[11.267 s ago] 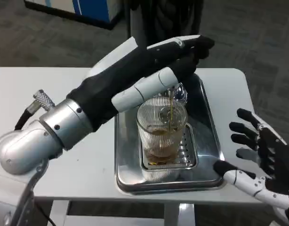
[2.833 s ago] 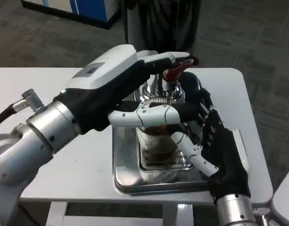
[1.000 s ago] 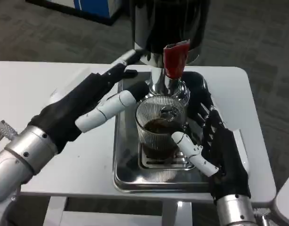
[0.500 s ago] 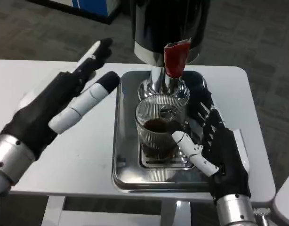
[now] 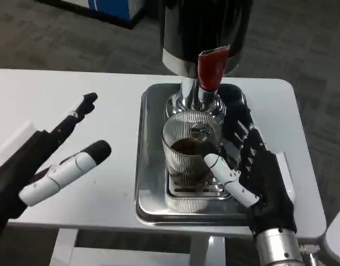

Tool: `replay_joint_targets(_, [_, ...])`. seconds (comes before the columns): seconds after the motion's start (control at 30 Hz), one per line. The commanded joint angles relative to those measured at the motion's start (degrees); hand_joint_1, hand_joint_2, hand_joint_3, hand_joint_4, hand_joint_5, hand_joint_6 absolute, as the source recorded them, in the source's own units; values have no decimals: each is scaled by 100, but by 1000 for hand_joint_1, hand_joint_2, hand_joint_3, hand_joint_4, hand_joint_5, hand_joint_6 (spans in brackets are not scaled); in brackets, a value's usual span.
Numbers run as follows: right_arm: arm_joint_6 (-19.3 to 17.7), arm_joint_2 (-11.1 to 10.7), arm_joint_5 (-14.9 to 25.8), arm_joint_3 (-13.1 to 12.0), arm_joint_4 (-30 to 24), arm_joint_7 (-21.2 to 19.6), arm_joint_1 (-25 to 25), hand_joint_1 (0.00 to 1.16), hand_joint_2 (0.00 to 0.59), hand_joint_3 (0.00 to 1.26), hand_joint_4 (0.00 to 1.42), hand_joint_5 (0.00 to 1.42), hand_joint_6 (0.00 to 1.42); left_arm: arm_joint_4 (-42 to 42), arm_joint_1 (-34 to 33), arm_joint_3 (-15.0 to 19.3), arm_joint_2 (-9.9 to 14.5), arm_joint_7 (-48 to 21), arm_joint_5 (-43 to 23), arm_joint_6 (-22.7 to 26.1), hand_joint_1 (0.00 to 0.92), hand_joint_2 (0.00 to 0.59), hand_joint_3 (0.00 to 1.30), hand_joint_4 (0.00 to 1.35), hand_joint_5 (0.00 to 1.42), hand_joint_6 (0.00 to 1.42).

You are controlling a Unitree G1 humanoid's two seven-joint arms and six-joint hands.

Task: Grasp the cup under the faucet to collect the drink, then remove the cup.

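A ribbed glass cup [image 5: 184, 145] with dark drink in it stands on the drip grate of a steel tray [image 5: 149, 195], right under the chrome faucet [image 5: 197, 104] with its red lever [image 5: 210, 68]. No stream is falling. My right hand [image 5: 263, 178] is open beside the cup on the right: its white thumb lies at the cup's front right and its black fingers stand off to the right. My left hand [image 5: 41, 168] hovers open over the table at the lower left, well clear of the tray, fingers apart and holding nothing.
The black and steel dispenser body [image 5: 206, 26] towers over the tray's back. White table [image 5: 76, 94] surface spreads to the left of the tray; its right edge runs close behind my right hand. Grey carpet lies beyond.
My left hand has pulled back from the faucet, down and to the left, away from the tray. The right hand has moved in beside the cup.
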Motion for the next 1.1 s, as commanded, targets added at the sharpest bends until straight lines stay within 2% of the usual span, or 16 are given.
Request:
replay_joint_targets(0.03, [-1, 59, 0, 22, -29, 32, 63, 630, 213, 62, 148, 183, 215, 184, 173, 48, 348, -64, 390, -498, 0, 68, 0, 0, 0, 0])
replay_joint_targets(0.37, [11, 59, 26, 6, -185, 30, 143, 609, 217, 62, 148, 183, 215, 357, 186, -6, 352, -78, 371, -580, 0, 70, 0, 0, 0, 0])
replay_joint_targets(0.53, [78, 25, 87, -49, -388, 64, 182, 538, 216, 62, 148, 183, 215, 315, 222, -67, 329, -70, 431, -527, 0, 71, 0, 0, 0, 0])
replay_joint_targets(0.6, [133, 7, 126, -73, -483, 93, 195, 463, 212, 62, 148, 183, 197, 293, 226, -92, 318, -55, 456, -500, 0, 71, 0, 0, 0, 0])
replay_joint_targets(0.83, [325, -50, 250, -101, -772, 258, 221, 408, 221, 48, 122, 151, 169, 309, 176, -160, 330, -6, 501, -435, 0, 73, 0, 0, 0, 0])
replay_joint_targets(1.07, [443, -159, 206, -30, -1005, 534, 310, 426, 212, 33, 96, 122, 146, 344, 185, -169, 326, -1, 527, -400, 0, 76, 0, 0, 0, 0])
replay_joint_targets(1.1, [466, -196, 195, -12, -1026, 594, 306, 478, 194, 17, 68, 104, 146, 355, 186, -173, 325, -1, 530, -398, 0, 76, 0, 0, 0, 0])
